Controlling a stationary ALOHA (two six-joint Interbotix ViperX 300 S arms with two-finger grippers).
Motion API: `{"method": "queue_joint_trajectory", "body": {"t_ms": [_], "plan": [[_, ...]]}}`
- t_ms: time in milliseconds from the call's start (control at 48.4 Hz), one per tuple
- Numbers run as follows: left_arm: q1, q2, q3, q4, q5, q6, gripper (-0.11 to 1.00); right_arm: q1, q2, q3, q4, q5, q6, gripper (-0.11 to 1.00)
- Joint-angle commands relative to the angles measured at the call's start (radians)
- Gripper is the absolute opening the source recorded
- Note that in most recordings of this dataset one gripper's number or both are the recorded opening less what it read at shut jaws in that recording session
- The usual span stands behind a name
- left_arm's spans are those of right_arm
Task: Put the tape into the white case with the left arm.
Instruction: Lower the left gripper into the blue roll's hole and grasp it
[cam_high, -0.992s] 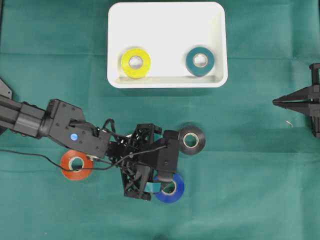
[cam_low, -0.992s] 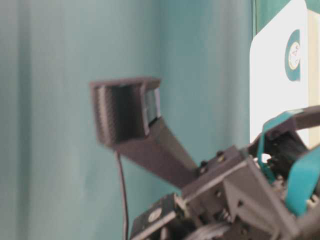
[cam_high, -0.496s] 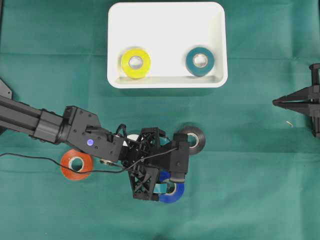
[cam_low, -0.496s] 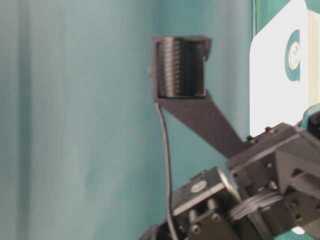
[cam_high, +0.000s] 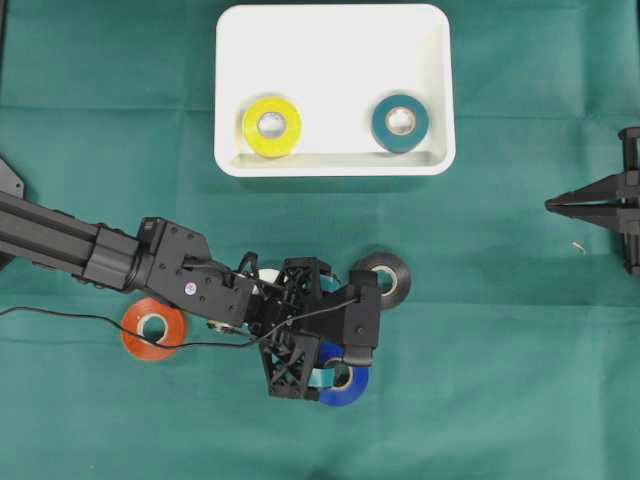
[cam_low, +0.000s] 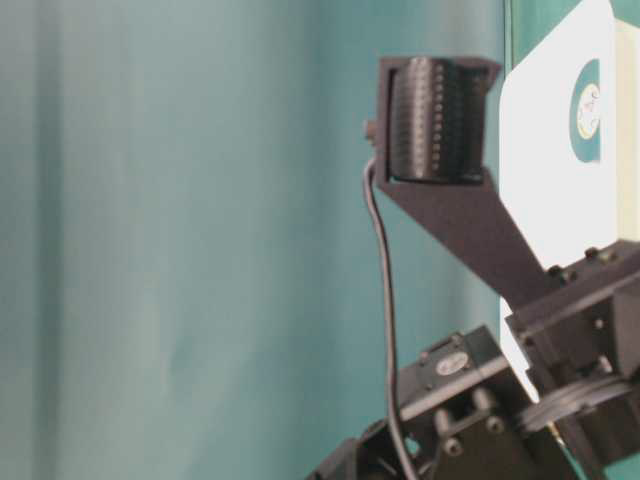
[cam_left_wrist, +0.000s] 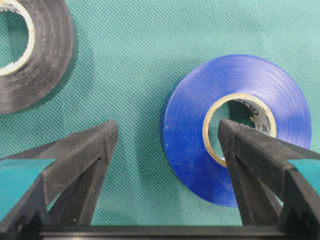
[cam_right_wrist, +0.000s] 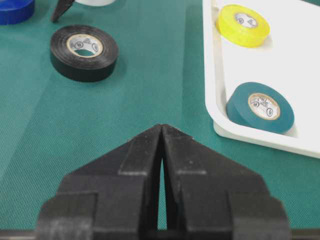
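A blue tape roll (cam_left_wrist: 235, 125) lies flat on the green cloth. My left gripper (cam_left_wrist: 167, 127) is open and low over it, one fingertip (cam_left_wrist: 227, 132) in the roll's core hole and the other on the cloth to its left. From overhead the left gripper (cam_high: 345, 350) sits under its camera mount, with the blue tape (cam_high: 345, 388) partly covered. The white case (cam_high: 330, 60) lies at the top centre, well away from this gripper. My right gripper (cam_high: 552, 205) rests shut at the right edge, its jaws (cam_right_wrist: 162, 129) together on nothing.
A yellow roll (cam_high: 272, 126) and a teal roll (cam_high: 401, 122) lie inside the case. A black roll (cam_high: 388, 279) sits just beyond the left gripper, an orange roll (cam_high: 153, 329) beside the left arm, and a white roll (cam_high: 268, 277) peeks from under the wrist.
The left arm has reached further right and slightly down, bringing its open fingers over the blue roll. Most of that move came early. The right arm has stayed still.
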Motion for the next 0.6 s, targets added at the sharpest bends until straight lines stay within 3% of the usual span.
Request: {"method": "queue_joint_trajectory", "body": {"t_ms": [0,103,186,393,579], "plan": [[-0.003,-0.015,-0.018,0.003,-0.003,0.000,0.86,0.000,0.006,-0.009,-0.002,-0.011,0.002,-0.09],[-0.003,-0.015,-0.018,0.005,-0.003,0.003,0.85,0.000,0.006,-0.009,-0.002,-0.011,0.000,-0.09],[-0.003,-0.018,-0.018,0.005,-0.003,0.006,0.77,0.000,0.006,-0.009,-0.002,-0.011,0.002,-0.09],[-0.003,-0.026,-0.018,0.006,0.000,0.026,0.27,0.000,0.006,-0.009,-0.002,-0.011,0.002,-0.09],[-0.003,-0.037,-0.018,0.006,0.018,0.069,0.27,0.000,0.006,-0.009,-0.002,-0.011,0.002,-0.09]]}}
